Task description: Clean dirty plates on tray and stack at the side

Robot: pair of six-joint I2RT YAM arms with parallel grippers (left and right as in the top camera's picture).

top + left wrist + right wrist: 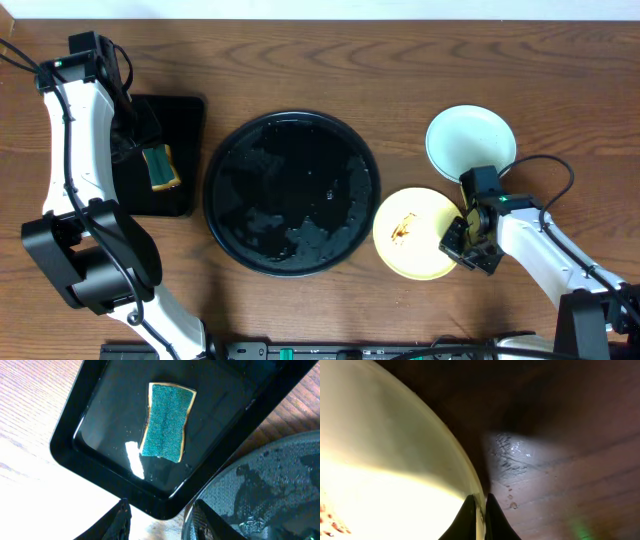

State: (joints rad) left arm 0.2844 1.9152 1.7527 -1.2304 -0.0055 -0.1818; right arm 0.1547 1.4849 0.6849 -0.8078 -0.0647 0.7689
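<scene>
Your right gripper [479, 510] is pinched shut on the rim of the yellow plate [410, 232], which sits on the table [400, 60] between it and the tray [290, 190]. Meanwhile your left gripper [160, 515] hangs half open and empty by the sponge [167, 422].

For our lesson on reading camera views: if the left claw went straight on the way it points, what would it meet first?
Probably the rim of the rectangular black tray, before the sponge; depth is unclear.
</scene>
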